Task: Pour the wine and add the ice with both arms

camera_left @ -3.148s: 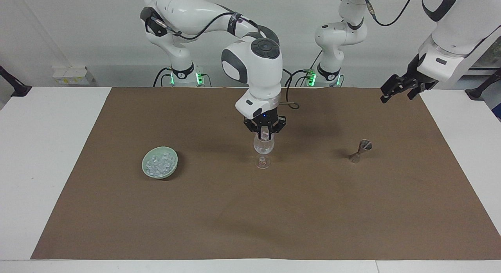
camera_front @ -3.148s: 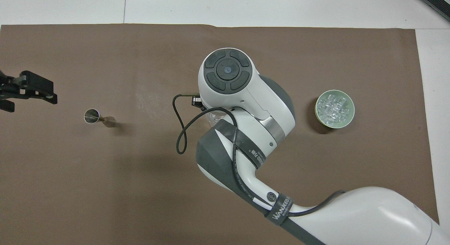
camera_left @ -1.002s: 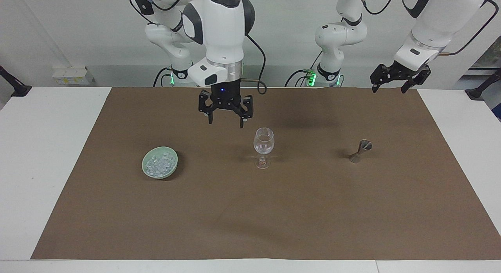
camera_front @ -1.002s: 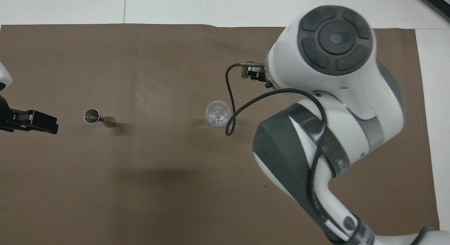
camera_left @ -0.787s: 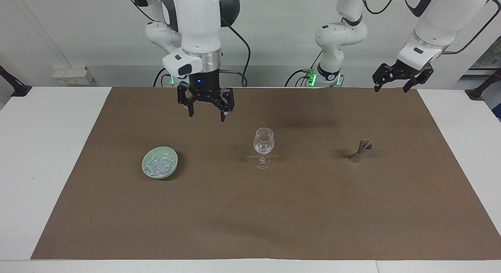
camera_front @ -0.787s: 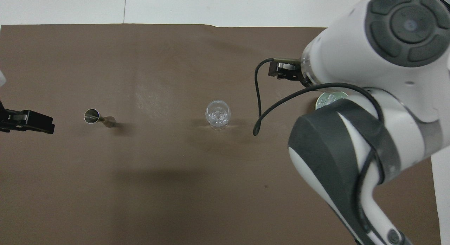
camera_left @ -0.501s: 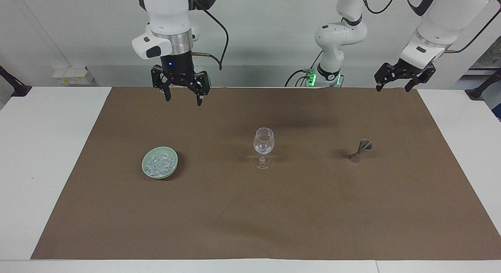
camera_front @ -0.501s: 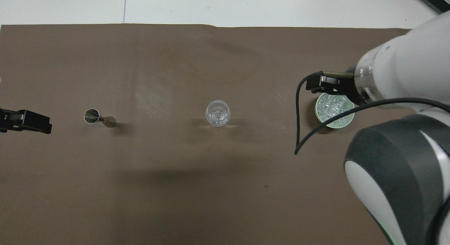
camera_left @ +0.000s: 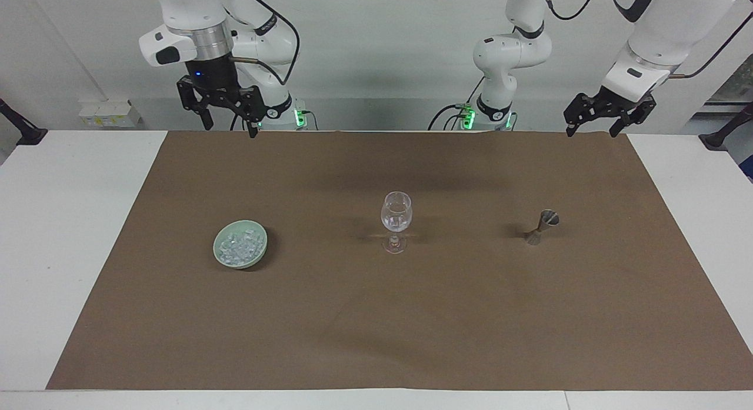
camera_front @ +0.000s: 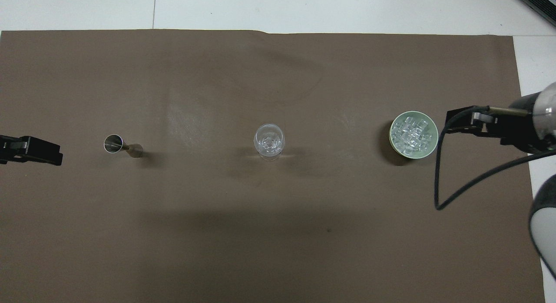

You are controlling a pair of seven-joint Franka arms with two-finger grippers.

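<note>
Ice (camera_left: 238, 246) lies heaped in the green bowl (camera_left: 256, 255) toward my right arm's end, beside the glass (camera_left: 396, 219) at mid-mat. My right gripper (camera_left: 228, 122) hangs open and empty high over the mat; my left gripper (camera_left: 590, 126) likewise, jigger (camera_left: 540, 226) below it.

My right pincer (camera_left: 226, 123) hangs with its fingers apart high over the mat, at my right arm's end. About beneath it sits the bowl (camera_left: 240, 252), the ice (camera_left: 238, 247) heaped in it. Toward my left arm's end stands the glass (camera_left: 396, 222) at mid-mat, then the jigger (camera_left: 542, 226). My left pincer (camera_left: 591, 126), spread too, hangs over that end's middle.
</note>
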